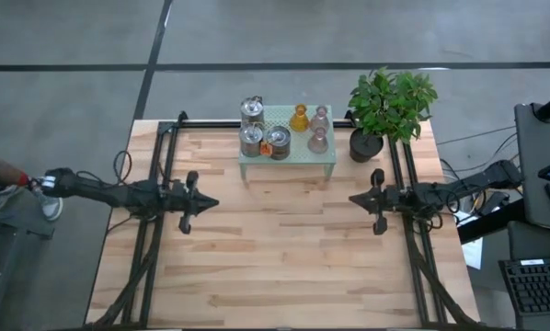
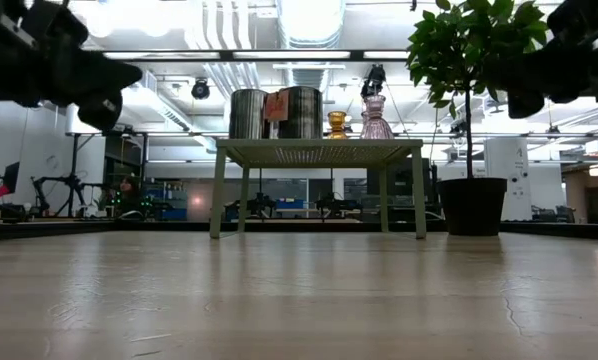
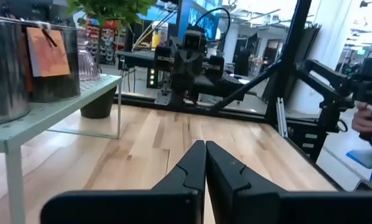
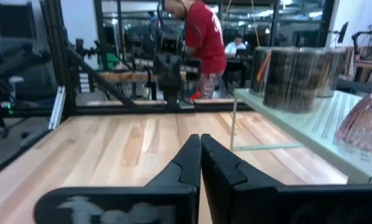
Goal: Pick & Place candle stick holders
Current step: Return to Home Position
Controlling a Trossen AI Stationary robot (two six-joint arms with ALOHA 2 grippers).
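Note:
Six candle stick holders stand on a pale green mesh shelf (image 1: 289, 158) at the table's far middle: three silvery round jars (image 1: 251, 140), one with an orange tag (image 1: 278, 143), an amber bottle shape (image 1: 299, 119) and two pale pink ones (image 1: 319, 140). In the low view the jars (image 2: 301, 112) and bottles (image 2: 376, 118) stand on the shelf top. My left gripper (image 1: 212, 203) is shut and empty at the table's left middle, above the table. My right gripper (image 1: 353, 199) is shut and empty at the right middle.
A potted green plant (image 1: 390, 103) stands at the far right beside the shelf. Bare wood tabletop (image 1: 284, 257) lies between the grippers and toward the near edge. A person in a red shirt (image 4: 204, 37) stands beyond the table; a hand (image 3: 369, 118) shows in the left wrist view.

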